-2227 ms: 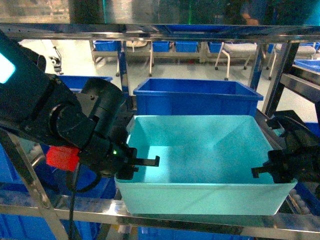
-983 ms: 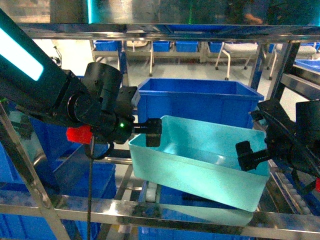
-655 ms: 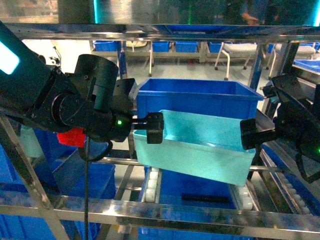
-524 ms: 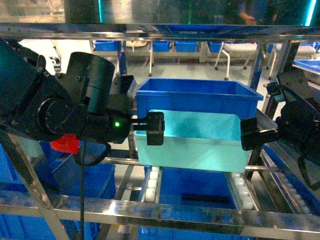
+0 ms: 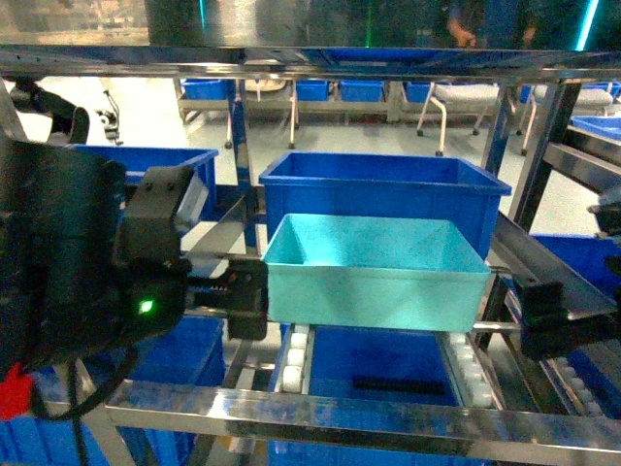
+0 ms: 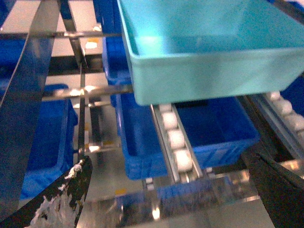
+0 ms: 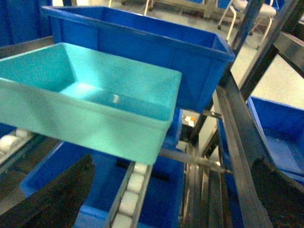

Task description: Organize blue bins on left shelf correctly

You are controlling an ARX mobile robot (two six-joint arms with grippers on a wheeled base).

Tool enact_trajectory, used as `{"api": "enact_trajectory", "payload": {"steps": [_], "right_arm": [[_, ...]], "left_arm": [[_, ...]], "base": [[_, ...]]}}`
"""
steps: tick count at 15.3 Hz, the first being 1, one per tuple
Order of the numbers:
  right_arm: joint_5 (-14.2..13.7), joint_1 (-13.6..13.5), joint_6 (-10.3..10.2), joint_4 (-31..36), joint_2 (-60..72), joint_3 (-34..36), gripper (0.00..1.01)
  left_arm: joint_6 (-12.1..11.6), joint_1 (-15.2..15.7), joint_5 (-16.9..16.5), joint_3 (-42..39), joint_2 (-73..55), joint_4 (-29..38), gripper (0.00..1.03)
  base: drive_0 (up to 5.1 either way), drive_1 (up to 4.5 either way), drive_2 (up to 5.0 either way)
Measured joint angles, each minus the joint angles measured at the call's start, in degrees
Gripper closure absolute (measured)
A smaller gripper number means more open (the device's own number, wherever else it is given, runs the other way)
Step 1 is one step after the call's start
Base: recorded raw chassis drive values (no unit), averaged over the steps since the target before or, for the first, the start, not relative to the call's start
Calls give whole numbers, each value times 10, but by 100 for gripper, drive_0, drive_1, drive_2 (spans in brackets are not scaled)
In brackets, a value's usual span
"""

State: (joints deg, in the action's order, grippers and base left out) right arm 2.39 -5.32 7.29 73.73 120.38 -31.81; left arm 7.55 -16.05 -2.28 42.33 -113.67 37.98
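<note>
The turquoise blue bin (image 5: pixel 374 277) rests level on the white roller tracks (image 6: pixel 175 142) of the left shelf (image 5: pixel 340 413), just in front of a dark blue crate (image 5: pixel 383 189). It is empty inside (image 7: pixel 90 104). My left gripper (image 5: pixel 245 296) hangs by the bin's left front corner, drawn back from it. In the left wrist view the bin (image 6: pixel 204 61) lies ahead of the left gripper (image 6: pixel 168 161), whose fingers are spread wide with nothing between them. My right gripper (image 5: pixel 548 318) sits off the bin's right front corner, and in its wrist view the right gripper (image 7: pixel 173 161) is open and empty.
A steel front beam (image 5: pixel 388 417) crosses low before both arms. More dark blue crates sit below the rollers (image 5: pixel 378 364), at the left (image 5: pixel 146 160) and at the right (image 7: pixel 280 128). Slanted steel side rails (image 7: pixel 232 123) flank the bin. Chairs and bins stand far behind.
The bin, held tilted between both grippers before, went back and down onto the rollers and now sits level. Both grippers let go and pulled back towards me.
</note>
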Motion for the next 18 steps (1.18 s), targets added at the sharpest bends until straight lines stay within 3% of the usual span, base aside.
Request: {"api": "enact_trajectory", "payload": {"steps": [4, 7, 10, 12, 14, 15, 18], "right_arm": [[19, 17, -1, -3, -117, 159, 3], [47, 63, -2, -25, -325, 238, 3], [49, 91, -8, -225, -580, 236, 3], [45, 92, -11, -352, -737, 224, 3], [36, 91, -13, -483, -873, 212, 3], [25, 91, -13, -509, -908, 209, 3], [0, 92, -10, -489, -893, 194, 3]], "left_arm": [[-9, 6, 14, -134, 136, 14, 5], [-13, 29, 33, -235, 337, -73, 5], [11, 31, 77, -245, 532, -183, 5], [26, 24, 101, -241, 630, -262, 5], [36, 36, 135, -239, 719, -348, 5], [48, 42, 151, -236, 751, -379, 5], [56, 44, 163, -229, 757, -375, 5]], "base": [[0, 0, 0], [0, 0, 0], [0, 0, 0], [0, 0, 0], [0, 0, 0], [0, 0, 0], [0, 0, 0]]}}
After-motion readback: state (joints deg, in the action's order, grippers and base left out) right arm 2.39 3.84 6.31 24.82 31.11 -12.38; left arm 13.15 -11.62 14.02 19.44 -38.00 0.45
